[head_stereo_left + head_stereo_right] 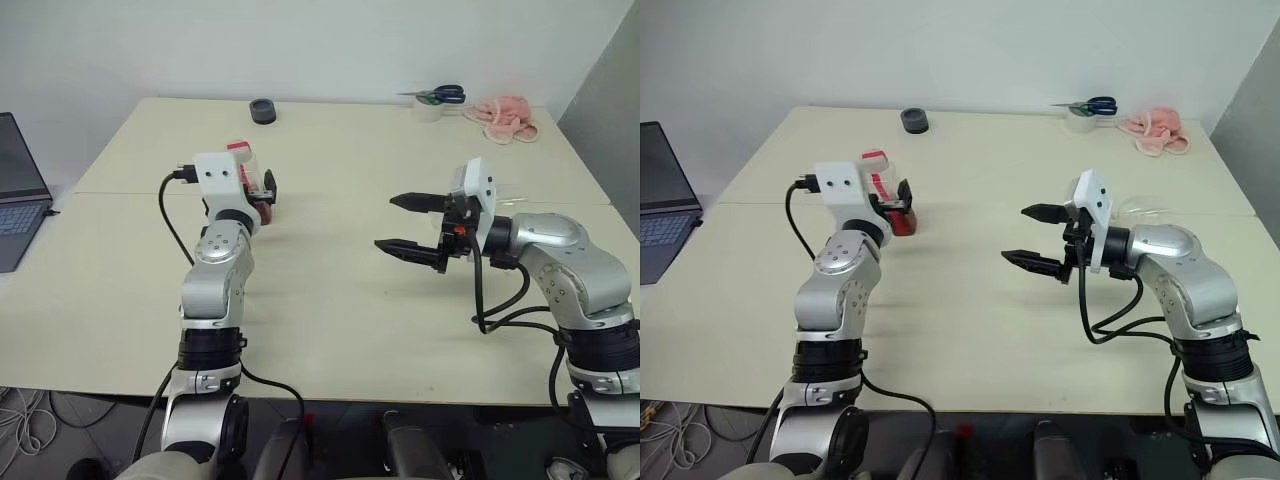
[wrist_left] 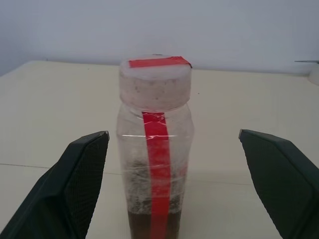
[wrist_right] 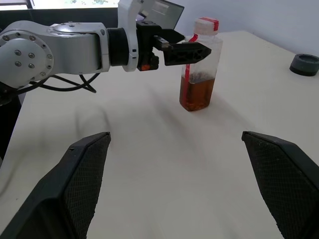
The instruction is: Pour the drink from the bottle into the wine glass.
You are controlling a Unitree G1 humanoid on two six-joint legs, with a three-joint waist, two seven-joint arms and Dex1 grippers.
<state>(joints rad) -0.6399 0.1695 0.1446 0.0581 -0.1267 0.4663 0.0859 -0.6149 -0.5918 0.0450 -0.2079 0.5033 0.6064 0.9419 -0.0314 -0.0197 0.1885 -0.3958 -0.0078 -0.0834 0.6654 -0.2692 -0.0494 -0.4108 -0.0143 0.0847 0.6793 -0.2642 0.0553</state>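
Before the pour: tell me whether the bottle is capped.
Capped: the bottle stands upright with its white, red-taped cap on; drink fills its lower part.

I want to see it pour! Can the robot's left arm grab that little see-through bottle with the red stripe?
Probably yes. The left end effector is open with the small clear plastic bottle with a red strip standing upright between its fingers, not yet gripped. Nothing blocks it.

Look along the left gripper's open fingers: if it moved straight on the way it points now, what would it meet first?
The bottle. It stands upright on the table, centred between the left gripper's open fingers and just ahead of them, with amber drink in its lower part. Depth is hard to judge, but nothing lies in between.
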